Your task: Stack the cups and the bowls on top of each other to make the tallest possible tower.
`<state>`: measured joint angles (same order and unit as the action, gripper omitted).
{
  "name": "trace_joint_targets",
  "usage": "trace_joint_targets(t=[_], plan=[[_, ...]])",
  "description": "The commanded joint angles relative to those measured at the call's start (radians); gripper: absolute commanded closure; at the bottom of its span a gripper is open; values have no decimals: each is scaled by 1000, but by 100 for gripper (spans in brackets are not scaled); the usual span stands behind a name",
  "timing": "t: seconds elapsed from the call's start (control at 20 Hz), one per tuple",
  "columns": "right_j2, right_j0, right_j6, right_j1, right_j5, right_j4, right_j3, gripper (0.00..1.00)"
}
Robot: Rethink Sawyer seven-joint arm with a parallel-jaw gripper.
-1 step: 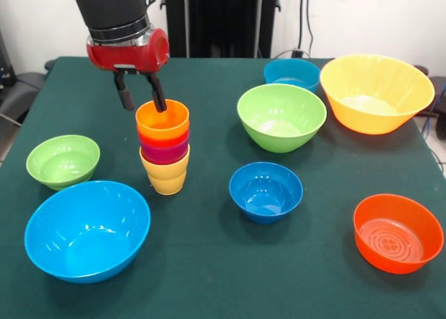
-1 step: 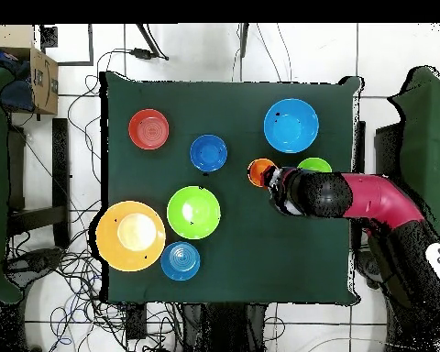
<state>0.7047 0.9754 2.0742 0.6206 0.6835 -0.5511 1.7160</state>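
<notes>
A tower (image 1: 164,149) of nested cups stands left of the table's middle: a yellow cup at the bottom, then purple, red-orange, and an orange cup (image 1: 162,119) on top. In the overhead view the tower (image 2: 260,171) shows as an orange circle at the arm's end. My gripper (image 1: 145,107) is open and straddles the top cup's rim on its left side. One finger (image 1: 158,92) reaches inside the cup and the other finger (image 1: 124,96) hangs outside it. Bowls lie singly around the tower, none stacked.
Beside the tower sit a small green bowl (image 1: 63,160) and a large light blue bowl (image 1: 87,230). On the other side are a dark blue bowl (image 1: 265,191), large green bowl (image 1: 281,116), teal bowl (image 1: 292,74), big orange-yellow bowl (image 1: 376,92) and orange-red bowl (image 1: 398,232).
</notes>
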Motion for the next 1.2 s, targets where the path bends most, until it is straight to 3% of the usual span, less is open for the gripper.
trace_joint_targets(t=[0.05, 0.35, 0.6, 1.2], plan=[[9, -49, -193, -5, 40, -72, 12, 0], [13, -48, -178, 22, 51, -54, 19, 0], [35, -58, -175, 113, 145, 10, 25, 0], [18, -140, -80, 213, 231, 90, 19, 0]])
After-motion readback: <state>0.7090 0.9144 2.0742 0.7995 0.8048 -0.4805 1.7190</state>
